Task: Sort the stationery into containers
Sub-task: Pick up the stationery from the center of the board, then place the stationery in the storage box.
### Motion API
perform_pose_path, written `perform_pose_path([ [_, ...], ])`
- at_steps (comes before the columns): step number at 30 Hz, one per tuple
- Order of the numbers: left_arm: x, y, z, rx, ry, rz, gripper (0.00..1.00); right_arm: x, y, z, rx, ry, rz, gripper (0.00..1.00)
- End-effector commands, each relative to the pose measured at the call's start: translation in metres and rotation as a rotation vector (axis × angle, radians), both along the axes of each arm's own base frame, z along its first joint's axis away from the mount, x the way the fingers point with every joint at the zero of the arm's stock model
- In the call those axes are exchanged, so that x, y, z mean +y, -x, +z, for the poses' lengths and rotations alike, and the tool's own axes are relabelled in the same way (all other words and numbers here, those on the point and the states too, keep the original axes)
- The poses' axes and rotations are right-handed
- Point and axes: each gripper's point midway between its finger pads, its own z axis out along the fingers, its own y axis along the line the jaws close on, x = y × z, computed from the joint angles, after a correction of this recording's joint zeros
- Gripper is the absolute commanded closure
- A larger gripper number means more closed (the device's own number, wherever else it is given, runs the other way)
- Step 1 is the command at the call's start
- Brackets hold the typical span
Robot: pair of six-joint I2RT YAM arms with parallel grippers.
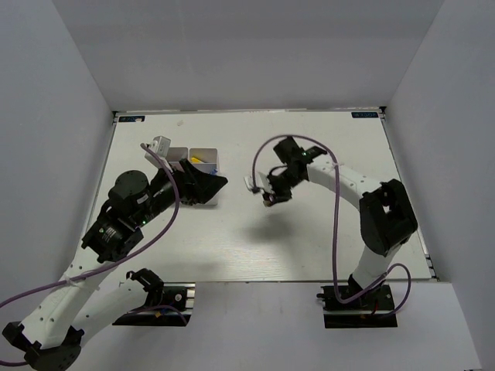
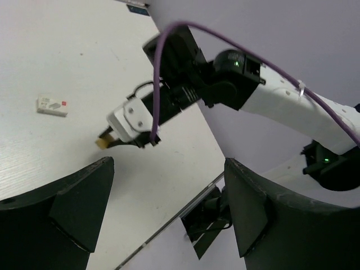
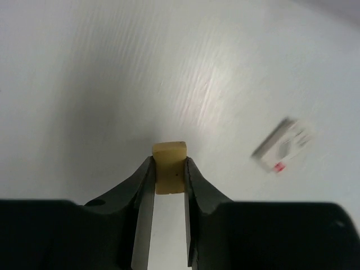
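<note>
Partly hidden: tan eraser (image 3: 170,151) between right gripper's (image 3: 169,164) jaws.

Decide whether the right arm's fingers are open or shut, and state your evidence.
Shut on the tan eraser: in the right wrist view both fingers press its sides, with no gap showing.

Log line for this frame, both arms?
right gripper: shut on tan eraser | left gripper: open, empty, at organizer box | white eraser: on table, unsorted
</note>
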Motion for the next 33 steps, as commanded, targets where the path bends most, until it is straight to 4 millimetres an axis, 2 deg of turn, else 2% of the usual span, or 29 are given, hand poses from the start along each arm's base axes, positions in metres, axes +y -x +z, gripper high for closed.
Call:
perform_pose_path([
  [1,-0.007,0.004,0.037,-0.110,0.065,-0.050,0.11,0.072,0.001,0.077,0.097,-0.215,-0.014,0.97],
  [2,-0.010,0.004,0.034,-0.101,0.060,-0.062,0.11,0.081,-0.002,0.078,0.120,-0.220,-0.024,0.98],
  [3,-0.010,0.006,0.042,-0.121,0.074,-0.073,0.11,0.107,0.000,0.099,0.125,-0.268,-0.034,0.98],
  [5,-0.015,0.003,0.043,-0.118,0.073,-0.084,0.11,0.141,-0.009,0.105,0.087,-0.303,-0.046,0.98],
  [6,-0.014,0.003,0.043,-0.125,0.066,-0.084,0.11,0.160,-0.012,0.121,0.089,-0.338,-0.086,0.98],
  [7,-0.014,0.004,0.047,-0.132,0.071,-0.084,0.11,0.180,-0.020,0.118,0.092,-0.357,-0.092,0.98],
  [8,-0.015,0.002,0.045,-0.125,0.066,-0.084,0.11,0.193,-0.017,0.120,0.104,-0.367,-0.087,0.98],
  [9,-0.015,0.002,0.045,-0.125,0.066,-0.084,0.11,0.208,-0.016,0.140,0.153,-0.401,-0.134,0.98],
  [10,-0.015,0.002,0.045,-0.125,0.066,-0.084,0.11,0.229,-0.022,0.131,0.181,-0.407,-0.139,0.98],
  [11,-0.016,0.003,0.045,-0.125,0.067,-0.093,0.11,0.236,-0.021,0.133,0.232,-0.414,-0.172,0.98],
  [12,-0.016,0.003,0.045,-0.125,0.067,-0.093,0.11,0.252,-0.024,0.140,0.254,-0.460,-0.174,0.98],
  [13,-0.016,0.003,0.045,-0.125,0.067,-0.093,0.11,0.260,-0.024,0.146,0.280,-0.477,-0.190,0.98],
  [15,-0.015,0.005,0.050,-0.141,0.078,-0.093,0.11,0.275,-0.016,0.138,0.305,-0.485,-0.182,0.98],
  [16,-0.015,0.005,0.050,-0.141,0.078,-0.093,0.11,0.283,-0.017,0.143,0.306,-0.518,-0.185,0.98],
  [21,-0.014,0.004,0.050,-0.141,0.077,-0.084,0.11,0.310,0.000,0.116,0.281,-0.507,-0.189,0.98],
  [24,-0.012,0.006,0.053,-0.149,0.082,-0.084,0.11,0.319,-0.009,0.103,0.226,-0.513,-0.243,0.98],
  [26,-0.012,0.006,0.053,-0.149,0.082,-0.084,0.11,0.325,-0.013,0.103,0.175,-0.536,-0.254,0.97],
  [31,-0.010,0.006,0.049,-0.142,0.077,-0.075,0.11,0.331,-0.035,0.086,0.058,-0.532,-0.316,0.95],
  [33,-0.010,0.006,0.049,-0.142,0.077,-0.075,0.11,0.332,-0.037,0.079,0.052,-0.519,-0.323,0.93],
])
